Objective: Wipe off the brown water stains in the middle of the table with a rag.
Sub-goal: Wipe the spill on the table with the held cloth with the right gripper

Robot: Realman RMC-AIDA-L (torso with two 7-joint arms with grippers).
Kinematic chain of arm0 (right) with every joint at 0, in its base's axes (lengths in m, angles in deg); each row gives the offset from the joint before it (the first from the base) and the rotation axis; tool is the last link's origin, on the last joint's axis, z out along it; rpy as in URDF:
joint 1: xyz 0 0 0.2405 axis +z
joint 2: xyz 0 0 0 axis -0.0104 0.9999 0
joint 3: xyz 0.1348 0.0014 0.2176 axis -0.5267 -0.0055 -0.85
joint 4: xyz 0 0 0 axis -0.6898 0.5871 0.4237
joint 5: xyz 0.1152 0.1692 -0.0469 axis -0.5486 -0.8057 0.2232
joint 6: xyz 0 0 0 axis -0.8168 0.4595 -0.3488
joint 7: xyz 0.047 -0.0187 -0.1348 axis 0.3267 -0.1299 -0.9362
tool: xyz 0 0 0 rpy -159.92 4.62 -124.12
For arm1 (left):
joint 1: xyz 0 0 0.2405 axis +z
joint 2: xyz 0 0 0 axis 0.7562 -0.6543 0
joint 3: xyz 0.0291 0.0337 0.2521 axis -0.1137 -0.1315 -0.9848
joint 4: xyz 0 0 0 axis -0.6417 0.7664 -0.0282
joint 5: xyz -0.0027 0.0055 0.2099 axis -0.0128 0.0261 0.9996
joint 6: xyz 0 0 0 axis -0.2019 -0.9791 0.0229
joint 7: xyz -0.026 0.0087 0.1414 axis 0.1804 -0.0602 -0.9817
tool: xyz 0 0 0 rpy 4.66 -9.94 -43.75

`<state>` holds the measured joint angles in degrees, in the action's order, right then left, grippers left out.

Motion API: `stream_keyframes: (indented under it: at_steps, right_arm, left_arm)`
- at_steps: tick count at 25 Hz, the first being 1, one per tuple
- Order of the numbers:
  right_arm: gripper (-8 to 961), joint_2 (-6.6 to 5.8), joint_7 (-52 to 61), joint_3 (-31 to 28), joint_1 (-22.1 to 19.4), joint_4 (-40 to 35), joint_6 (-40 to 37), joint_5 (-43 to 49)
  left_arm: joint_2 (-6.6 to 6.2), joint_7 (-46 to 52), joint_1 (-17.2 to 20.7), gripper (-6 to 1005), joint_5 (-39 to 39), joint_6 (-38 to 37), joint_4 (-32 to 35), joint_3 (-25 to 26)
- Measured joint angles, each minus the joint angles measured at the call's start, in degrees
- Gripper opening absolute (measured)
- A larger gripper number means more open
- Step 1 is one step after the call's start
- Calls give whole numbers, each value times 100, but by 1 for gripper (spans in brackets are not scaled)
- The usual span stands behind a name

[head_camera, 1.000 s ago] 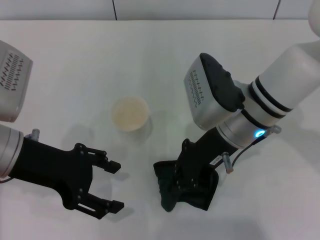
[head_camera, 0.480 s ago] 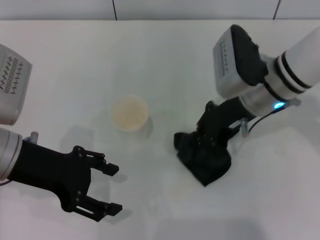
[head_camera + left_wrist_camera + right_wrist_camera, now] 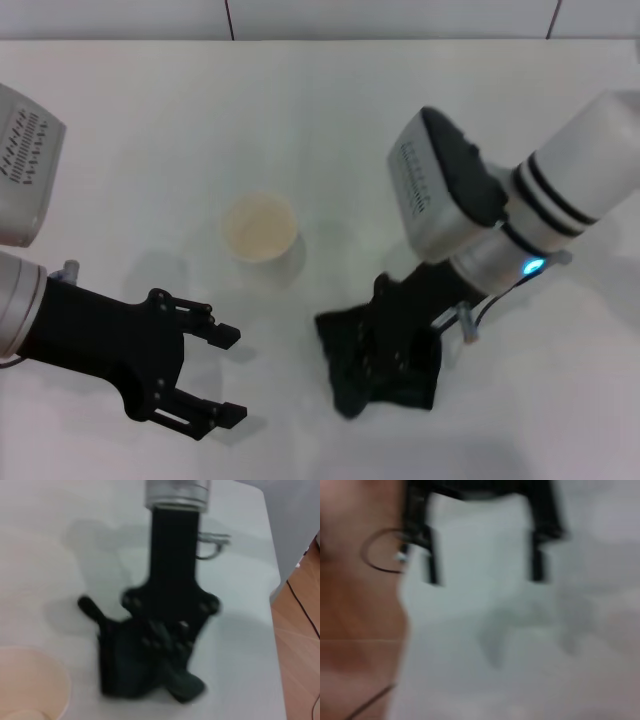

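The right arm [image 3: 590, 160] is a white cylinder ringed by two black bands, ending in a silver collar with a small blue light [image 3: 534, 266] and a thin grey cable looping beside it. A grey box with a black cap and rows of vent slots [image 3: 420, 190] sits on its wrist. The right claw [image 3: 395, 345] is matte black with visible screw heads. The left claw [image 3: 225, 372] is black too, two-fingered, on a black forearm with a grey vented box [image 3: 22, 165].

1 rag [image 3: 350, 375], 1 cup [image 3: 260, 227], both on 1 table [image 3: 140, 110]. 2 grippers: left gripper [image 3: 229, 372] & right gripper [image 3: 385, 352].
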<state>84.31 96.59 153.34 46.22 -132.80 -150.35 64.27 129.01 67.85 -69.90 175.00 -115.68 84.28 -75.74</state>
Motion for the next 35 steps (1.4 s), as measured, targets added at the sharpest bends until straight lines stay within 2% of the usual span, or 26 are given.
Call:
stream_keyframes:
  at_steps: [4, 9, 12, 15, 18, 22, 29, 32, 35]
  right_arm:
    - [64, 7, -3, 344, 19, -1, 85, -285]
    - [64, -39, -37, 299, 21, 63, 346, -257]
    - [65, -88, -78, -131, -7, 86, 409, 52]
    - [65, -71, -99, -699, -67, 57, 428, 634]
    - [65, -71, -88, -920, -99, 34, 460, 827]
    - [65, -29, -86, -807, -116, -37, 264, 780]
    - [63, 4, -18, 14, -46, -26, 209, 39]
    - [78, -28, -17, -55, -54, -18, 243, 70]
    - [94, -104, -26, -575, -115, -43, 88, 375]
  left_arm:
    - [0, 0, -12, 833, -8, 9, 0, -8]
    - [0, -2, -4, 833, -21, 38, 0, 7]
    - [0, -7, 20, 833, -15, 46, 0, 13]
    - [0, -13, 22, 833, -4, 49, 0, 15]
    - [0, -15, 11, 833, -4, 51, 0, 17]
    - [0, -16, -12, 833, 0, 64, -11, 28]
    - [0, -11, -24, 832, -27, 134, -25, 30]
    - [0, -10, -24, 832, -27, 141, -26, 29]
    - [0, -12, -4, 832, -27, 141, -26, 31]
